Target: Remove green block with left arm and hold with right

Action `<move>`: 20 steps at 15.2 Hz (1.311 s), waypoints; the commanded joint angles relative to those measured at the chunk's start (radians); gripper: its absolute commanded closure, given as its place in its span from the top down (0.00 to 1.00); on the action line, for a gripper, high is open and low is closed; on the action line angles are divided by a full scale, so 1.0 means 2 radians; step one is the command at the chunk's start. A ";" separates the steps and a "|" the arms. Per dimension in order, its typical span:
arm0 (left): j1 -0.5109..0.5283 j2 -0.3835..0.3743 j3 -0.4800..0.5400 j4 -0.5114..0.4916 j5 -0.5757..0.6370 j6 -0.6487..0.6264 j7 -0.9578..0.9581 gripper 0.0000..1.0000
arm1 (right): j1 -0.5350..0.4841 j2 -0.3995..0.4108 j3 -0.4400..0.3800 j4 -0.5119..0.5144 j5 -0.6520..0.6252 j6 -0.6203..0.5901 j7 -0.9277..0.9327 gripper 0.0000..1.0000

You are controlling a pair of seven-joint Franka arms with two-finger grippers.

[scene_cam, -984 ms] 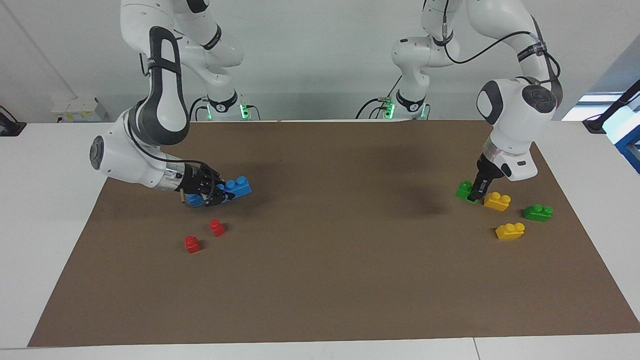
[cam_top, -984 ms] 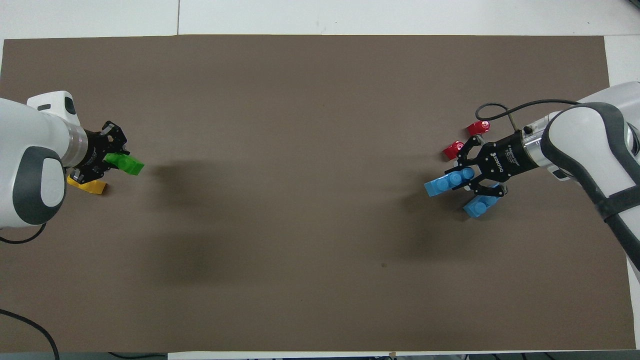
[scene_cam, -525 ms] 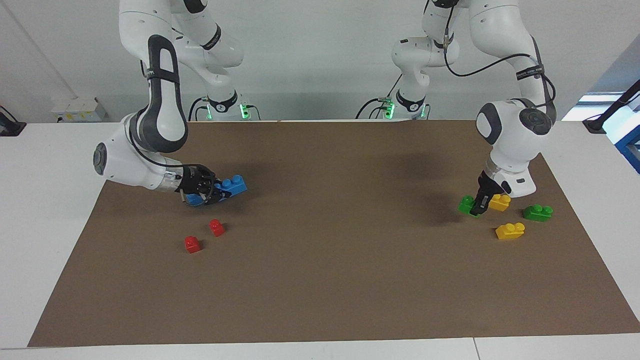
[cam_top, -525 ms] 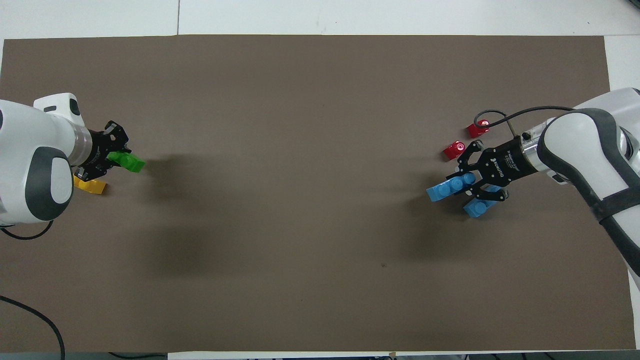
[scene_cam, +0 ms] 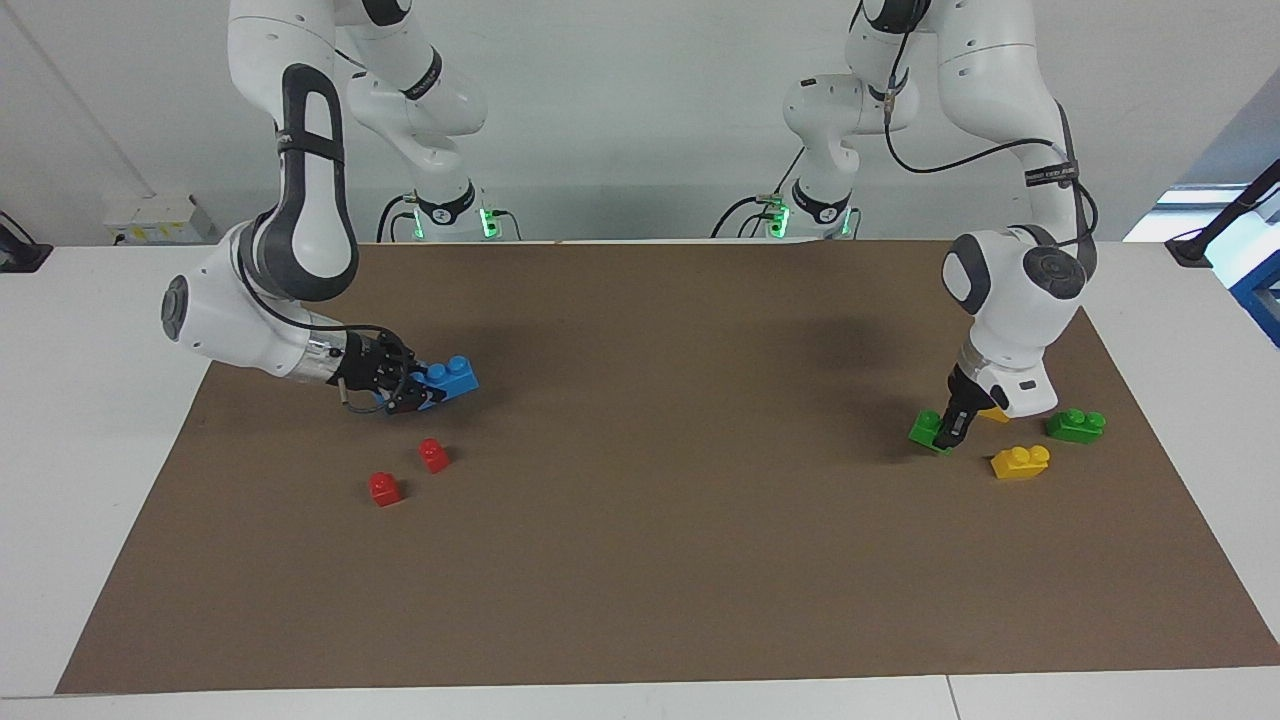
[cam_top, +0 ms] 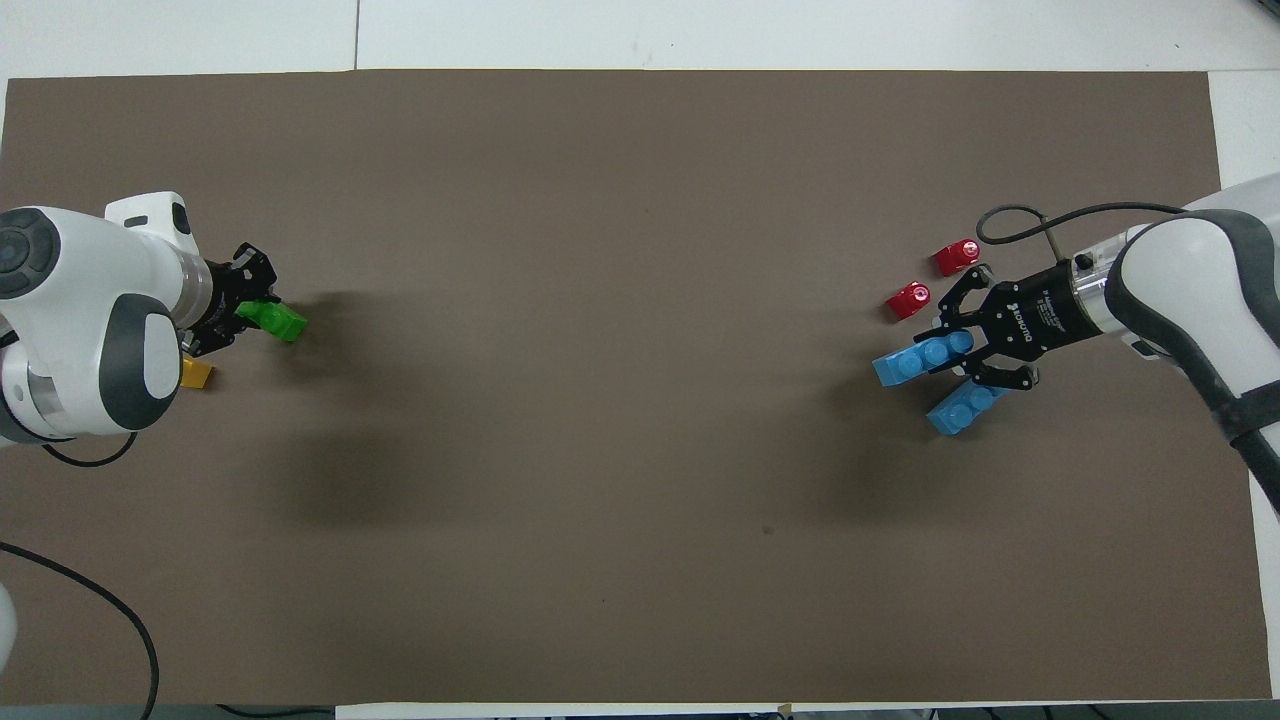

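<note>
Left end effector (scene_cam: 948, 428) gripping green block (scene_cam: 924, 430) near surface edge at left arm's end, lowering it beside yellow bricks (scene_cam: 1019, 461). Right end effector (scene_cam: 415, 385) clamping blue brick (scene_cam: 449, 375), holding it above the table.

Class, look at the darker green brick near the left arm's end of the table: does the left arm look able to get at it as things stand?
Probably not at once: the left gripper is shut on the green block. The darker green brick lies uncovered close beside it.
</note>
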 commanded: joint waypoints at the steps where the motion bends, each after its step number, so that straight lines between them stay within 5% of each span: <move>1: 0.013 0.010 -0.004 0.006 -0.006 0.008 0.014 0.00 | -0.007 0.005 0.007 -0.005 -0.007 0.014 -0.013 0.07; 12: 0.017 0.013 -0.005 0.001 -0.007 0.016 0.037 0.00 | -0.001 0.038 0.009 -0.005 -0.004 0.045 -0.038 0.08; 14: 0.016 0.014 -0.005 -0.001 -0.007 0.019 0.047 0.99 | 0.000 0.043 0.009 -0.005 -0.003 0.046 -0.038 0.10; 20: 0.016 0.009 -0.005 0.007 -0.006 -0.004 0.051 1.00 | 0.004 0.056 0.009 -0.008 -0.001 0.073 -0.041 0.13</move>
